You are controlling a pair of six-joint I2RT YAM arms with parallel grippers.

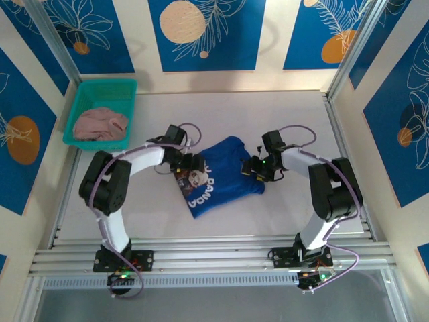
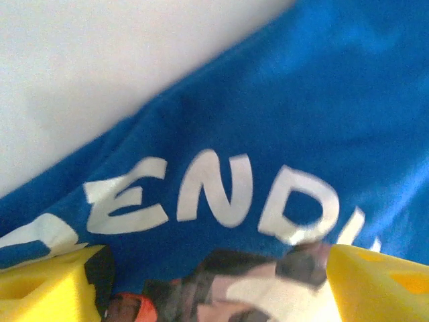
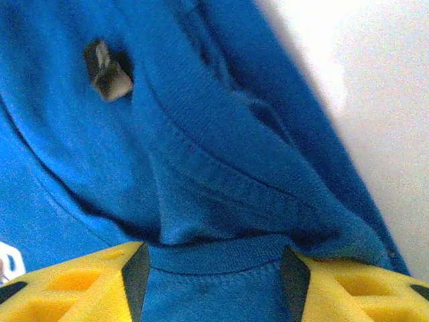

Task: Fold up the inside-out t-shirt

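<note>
**Blue shirt bunched mid-bench, both my hands open at its edges**

The t-shirt (image 1: 224,176) lies rumpled in the middle of the bench (image 1: 281,215), lettering showing. It looks soft, light and floppy. I judge it will sag and slip unless pinched at a seam, so the ribbed collar (image 3: 221,178) beside the label (image 3: 107,70) is my best hold. My right hand (image 1: 254,168) sits at the shirt's right edge, fingers apart astride that collar, not squeezing. My left hand (image 1: 192,166) is over the shirt's left edge, fingers wide apart. Far left of the shirt, well apart, a green basket (image 1: 84,90) holds a pink garment (image 1: 100,124), so nothing stands in my way.
</note>
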